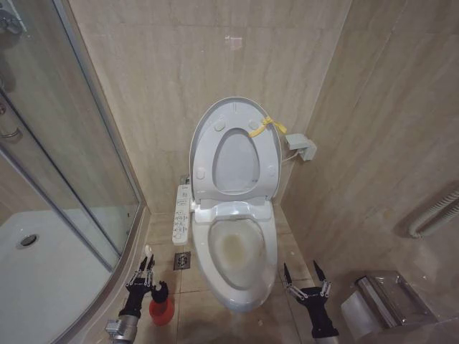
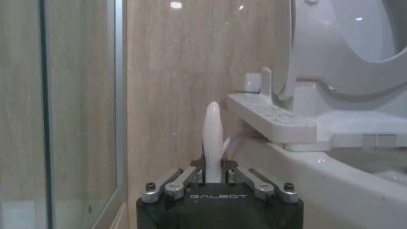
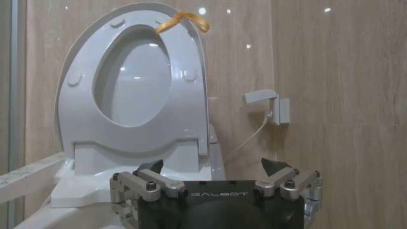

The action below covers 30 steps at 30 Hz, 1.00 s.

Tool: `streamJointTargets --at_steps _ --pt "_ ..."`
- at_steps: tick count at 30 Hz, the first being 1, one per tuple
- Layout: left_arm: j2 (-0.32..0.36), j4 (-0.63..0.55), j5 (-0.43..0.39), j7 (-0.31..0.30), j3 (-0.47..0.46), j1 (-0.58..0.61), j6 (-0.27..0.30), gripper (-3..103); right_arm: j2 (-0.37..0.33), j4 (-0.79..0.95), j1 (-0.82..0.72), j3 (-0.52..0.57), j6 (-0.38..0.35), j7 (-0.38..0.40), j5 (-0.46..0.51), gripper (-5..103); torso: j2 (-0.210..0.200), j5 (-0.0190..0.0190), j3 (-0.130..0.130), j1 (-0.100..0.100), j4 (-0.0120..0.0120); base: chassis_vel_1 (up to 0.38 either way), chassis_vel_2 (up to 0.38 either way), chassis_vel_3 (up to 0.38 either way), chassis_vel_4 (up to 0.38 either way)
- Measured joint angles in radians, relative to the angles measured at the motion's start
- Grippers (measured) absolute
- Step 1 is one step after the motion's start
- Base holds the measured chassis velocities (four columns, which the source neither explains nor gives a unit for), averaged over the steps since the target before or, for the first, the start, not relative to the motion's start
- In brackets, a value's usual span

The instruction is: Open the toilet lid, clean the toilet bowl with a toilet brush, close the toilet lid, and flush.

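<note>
The toilet brush [image 2: 212, 138] stood clamped upright in the left gripper [image 1: 145, 274], above its red holder [image 1: 161, 307] beside the toilet bowl [image 1: 240, 251], apparently being put back. The toilet lid [image 1: 237, 147] leaned raised against the wall, exposing the stain. The right gripper [image 1: 305, 283] hung spread, empty. Both grippers read "GALBOT".

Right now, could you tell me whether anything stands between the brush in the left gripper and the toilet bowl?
Nothing visible does. The toilet lid and seat are raised against the wall, so the toilet bowl lies open. The left gripper holds the toilet brush beside the bowl, above the red holder.
</note>
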Motion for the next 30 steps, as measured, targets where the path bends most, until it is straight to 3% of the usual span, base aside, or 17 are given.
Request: streamJointTargets --at_steps 15,30 --pt "-0.013 0.128 0.024 0.003 0.004 -0.041 -0.001 18 0.002 -0.007 0.006 -0.002 0.001 0.0 0.003 100 0.0 0.0 0.0 0.0 -0.0001 0.0 0.0 0.0 0.0" --pt "-0.034 0.17 0.064 -0.008 0.001 -0.049 0.004 18 -0.015 -0.016 0.011 0.002 0.002 -0.001 0.021 100 0.0 0.0 0.0 0.0 -0.0001 0.0 0.0 0.0 0.0"
